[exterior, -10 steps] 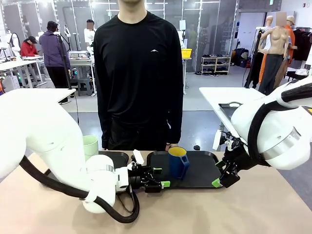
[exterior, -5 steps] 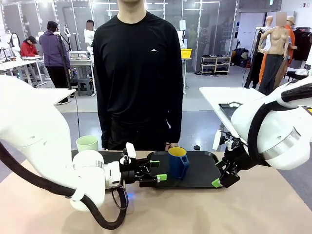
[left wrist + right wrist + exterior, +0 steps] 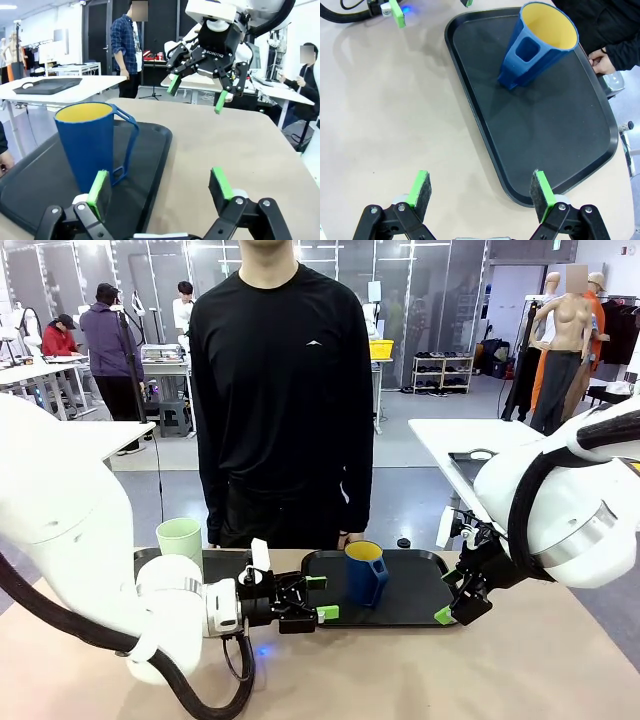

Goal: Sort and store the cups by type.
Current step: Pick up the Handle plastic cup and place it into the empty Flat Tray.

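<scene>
Between my left gripper's [image 3: 161, 186] spread green pads [image 3: 98, 189] nothing is held: jaws wide, pointing sideways low over the table [image 3: 400, 670], tips just past the black tray's [image 3: 425, 600] near-left edge.

Item 1, blue mug [image 3: 365, 573]: upright on the tray, yellow inside, long axis vertical. From the left fingers it lies ahead and slightly off to one side, close but not touching; in the left wrist view one pad overlaps its base, and I judge that to be line of sight, not contact. Its handle [image 3: 126, 145] faces the open table side.

Item 2, mint-green tumbler [image 3: 180, 539]: upright, well to the far side of the left gripper from the tray, on a second dark tray [image 3: 228, 562] near the person's edge of the table.

Item 3, right gripper [image 3: 455, 597]: pads apart, empty, hanging tilted over the tray's right end, pointing down at it. The mug lies toward the tray's far end from these fingers.

Judgement: the left gripper is the nearer to the mug and already level with its wall; a short advance along its own axis, with a small sideways correction, would bring the mug body between the pads.
</scene>
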Robot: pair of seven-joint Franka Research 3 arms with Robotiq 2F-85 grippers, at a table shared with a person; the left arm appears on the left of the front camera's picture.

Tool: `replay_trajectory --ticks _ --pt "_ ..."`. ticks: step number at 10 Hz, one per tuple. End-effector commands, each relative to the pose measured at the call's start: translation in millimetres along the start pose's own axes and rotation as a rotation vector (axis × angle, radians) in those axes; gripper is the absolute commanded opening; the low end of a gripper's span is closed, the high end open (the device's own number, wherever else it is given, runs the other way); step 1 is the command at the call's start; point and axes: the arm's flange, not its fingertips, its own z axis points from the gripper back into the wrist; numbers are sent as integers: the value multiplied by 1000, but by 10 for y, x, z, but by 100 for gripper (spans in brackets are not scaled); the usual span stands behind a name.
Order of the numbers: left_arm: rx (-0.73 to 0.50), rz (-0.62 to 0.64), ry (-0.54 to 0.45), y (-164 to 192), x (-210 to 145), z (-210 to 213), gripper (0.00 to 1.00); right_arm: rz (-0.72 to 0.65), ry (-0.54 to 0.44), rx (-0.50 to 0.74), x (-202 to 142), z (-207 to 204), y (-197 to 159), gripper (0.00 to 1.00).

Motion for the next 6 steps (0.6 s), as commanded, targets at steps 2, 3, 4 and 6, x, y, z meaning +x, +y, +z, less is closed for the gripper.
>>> replay_trajectory --ticks 2,3,4,6 --pt "16 -12 3 54 29 -31 100 6 3 1 -14 -10 -6 100" --pt "16 -12 3 54 29 -31 100 6 3 1 -14 -10 -6 100" --pt "16 -12 3 54 29 -31 100 6 3 1 -14 -10 -6 100" --pt "16 -12 3 54 29 -31 100 6 3 1 -14 -10 -6 100"
